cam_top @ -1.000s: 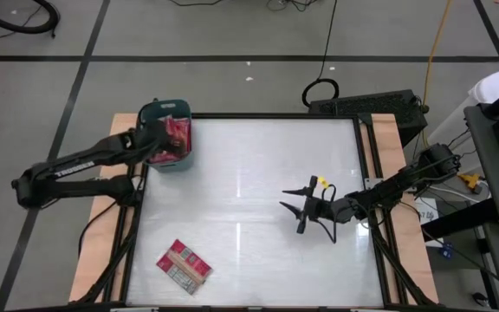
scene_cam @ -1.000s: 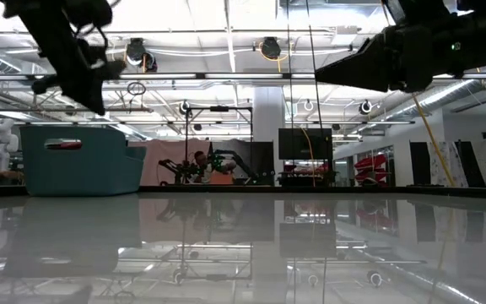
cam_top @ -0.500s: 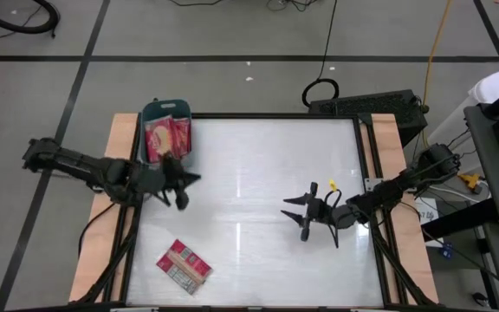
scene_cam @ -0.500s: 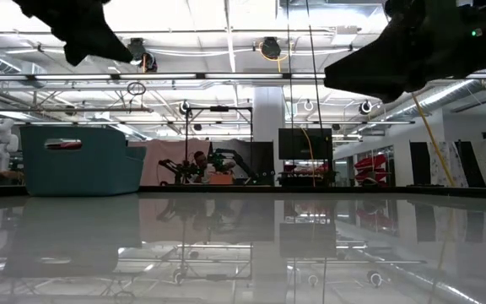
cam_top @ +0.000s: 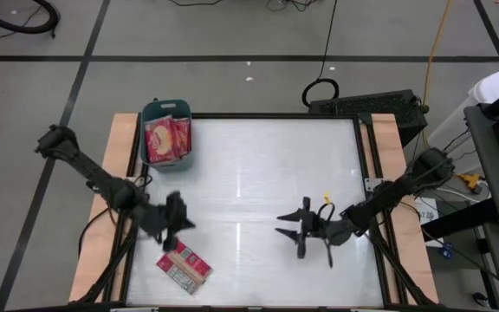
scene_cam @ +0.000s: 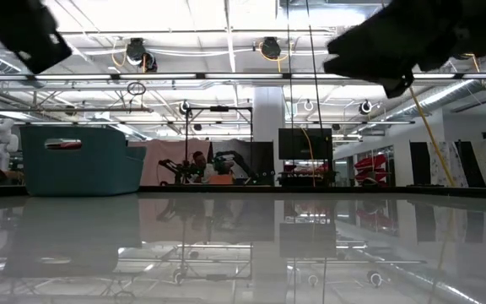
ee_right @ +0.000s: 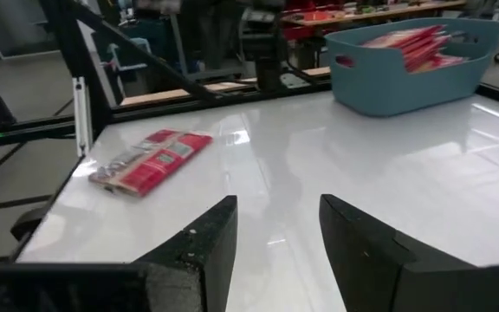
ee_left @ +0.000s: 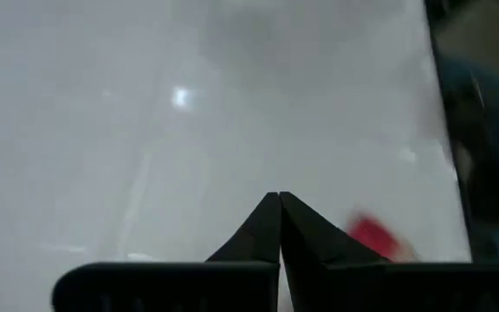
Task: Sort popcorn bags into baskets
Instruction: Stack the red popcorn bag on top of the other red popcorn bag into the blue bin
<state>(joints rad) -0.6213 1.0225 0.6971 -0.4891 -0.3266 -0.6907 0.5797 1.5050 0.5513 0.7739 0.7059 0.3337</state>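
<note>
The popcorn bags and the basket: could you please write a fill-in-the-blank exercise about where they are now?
1. The teal basket holds several red popcorn bags and stands at the table's far ____ corner.
2. Only ____ popcorn bag lies on the table outside the basket.
3. The left gripper, with its fingers ____, hangs just beside that bag.
4. The right gripper has its fingers ____.

Missing words: left; one; shut; open

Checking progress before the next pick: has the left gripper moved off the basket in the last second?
Yes. The left gripper has moved from the basket toward the table's near edge, above the popcorn bag.
</note>
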